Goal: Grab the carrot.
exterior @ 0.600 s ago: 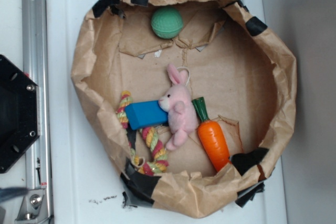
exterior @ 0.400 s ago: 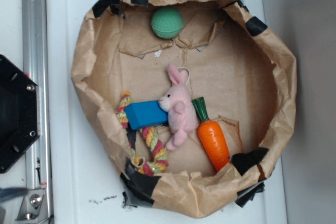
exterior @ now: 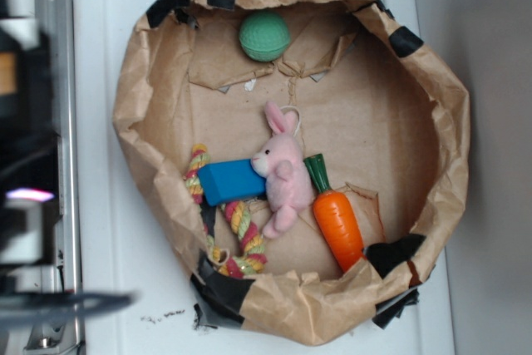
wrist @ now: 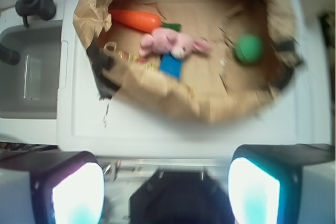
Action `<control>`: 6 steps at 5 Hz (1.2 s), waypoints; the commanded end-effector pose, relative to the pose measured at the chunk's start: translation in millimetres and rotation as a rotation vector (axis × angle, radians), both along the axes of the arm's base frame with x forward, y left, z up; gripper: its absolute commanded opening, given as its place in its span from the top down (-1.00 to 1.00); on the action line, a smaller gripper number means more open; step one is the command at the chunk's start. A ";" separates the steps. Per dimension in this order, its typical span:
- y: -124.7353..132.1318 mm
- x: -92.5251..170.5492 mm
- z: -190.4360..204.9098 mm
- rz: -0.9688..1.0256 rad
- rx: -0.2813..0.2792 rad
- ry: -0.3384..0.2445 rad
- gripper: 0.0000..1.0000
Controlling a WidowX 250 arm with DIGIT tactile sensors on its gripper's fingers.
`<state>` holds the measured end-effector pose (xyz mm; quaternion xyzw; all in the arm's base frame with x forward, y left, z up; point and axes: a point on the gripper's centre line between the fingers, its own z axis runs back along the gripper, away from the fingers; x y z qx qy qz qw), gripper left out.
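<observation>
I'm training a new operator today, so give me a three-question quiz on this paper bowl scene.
1. True or false: the carrot touches the green ball.
2. Which toy lies right beside the carrot's stem? A) pink bunny B) rope toy C) green ball
3. Fill in: the blue block lies across the ____ toy.

Key: 1 false, since the ball sits apart at the far side of the paper bowl; 2 A; 3 rope.

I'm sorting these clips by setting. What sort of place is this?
Probably a toy-kitchen robot test bench: a white countertop beside a small sink, holding a taped paper-bag bin of toys such as the carrot and pink plush bunny.
</observation>
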<state>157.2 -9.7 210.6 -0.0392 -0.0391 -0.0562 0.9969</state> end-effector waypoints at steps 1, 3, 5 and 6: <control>-2.5 74.7 -34.2 -0.201 0.099 -0.354 -1.00; -12.2 137.0 -101.2 -0.353 0.027 -0.361 -1.00; -58.9 150.1 -123.9 -0.470 -0.035 -0.327 -1.00; -86.6 135.6 -127.9 -0.556 -0.086 -0.299 -1.00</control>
